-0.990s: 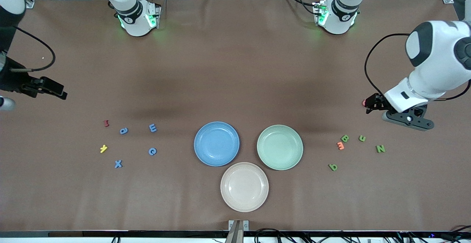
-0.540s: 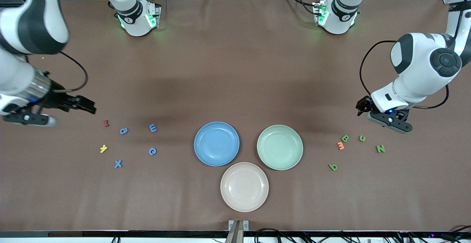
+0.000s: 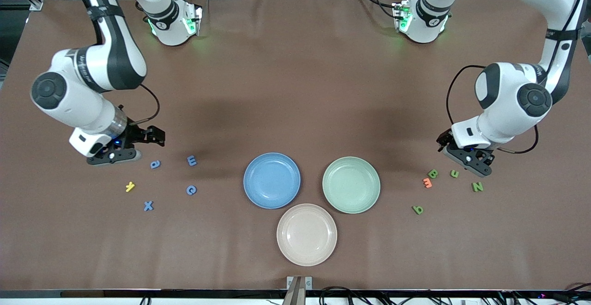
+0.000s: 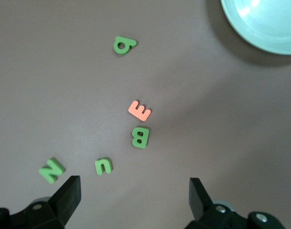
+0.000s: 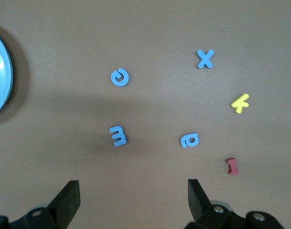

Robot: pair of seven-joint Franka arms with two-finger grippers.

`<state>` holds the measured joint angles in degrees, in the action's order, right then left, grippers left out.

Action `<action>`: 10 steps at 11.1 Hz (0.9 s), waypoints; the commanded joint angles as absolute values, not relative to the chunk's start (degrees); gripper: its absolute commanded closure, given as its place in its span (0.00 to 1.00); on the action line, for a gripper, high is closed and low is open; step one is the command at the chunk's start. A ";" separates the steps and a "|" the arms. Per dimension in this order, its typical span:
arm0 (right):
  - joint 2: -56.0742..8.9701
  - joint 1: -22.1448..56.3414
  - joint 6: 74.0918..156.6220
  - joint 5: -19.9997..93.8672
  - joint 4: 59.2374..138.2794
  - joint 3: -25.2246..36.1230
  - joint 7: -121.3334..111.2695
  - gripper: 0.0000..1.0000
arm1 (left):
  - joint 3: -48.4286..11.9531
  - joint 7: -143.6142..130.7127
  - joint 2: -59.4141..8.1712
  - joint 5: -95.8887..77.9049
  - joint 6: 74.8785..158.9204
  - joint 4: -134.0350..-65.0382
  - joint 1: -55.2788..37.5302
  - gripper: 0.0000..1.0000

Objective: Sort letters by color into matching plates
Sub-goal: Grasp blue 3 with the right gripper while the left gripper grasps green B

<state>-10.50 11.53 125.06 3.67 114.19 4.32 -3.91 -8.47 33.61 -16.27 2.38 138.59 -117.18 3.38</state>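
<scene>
- We see four blue letters [image 3: 171, 178] lying toward the right arm's end of the table, four green letters [image 3: 450, 186] toward the left arm's end.
- Between the two groups sit the blue plate [image 3: 272, 180] and mint green plate [image 3: 351, 184], both bare.
- Our right gripper [image 5: 132, 200] hovers over the blue group, fingers spread, holding nothing.
- Our left gripper [image 4: 135, 198] hovers over the green group, likewise spread.
- A cream-pink plate [image 3: 306, 234] lies nearer the front camera.

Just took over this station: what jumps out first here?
Three empty plates cluster mid-table: the blue plate, the green plate and a cream-pink plate nearest the camera. The open right tool hangs over the blue letters; the open left tool hangs over the green letters.
</scene>
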 commanded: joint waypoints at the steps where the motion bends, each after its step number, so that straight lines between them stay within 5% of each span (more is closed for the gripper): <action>1: -14.48 13.79 131.55 4.04 116.54 3.52 -7.12 0.00 | -8.26 37.18 -19.59 2.11 140.62 -116.90 3.60 0.00; 10: -27.16 16.43 150.64 -3.25 118.82 3.43 -7.12 0.00 | -8.53 49.98 -28.46 -7.27 141.68 -114.53 7.12 0.04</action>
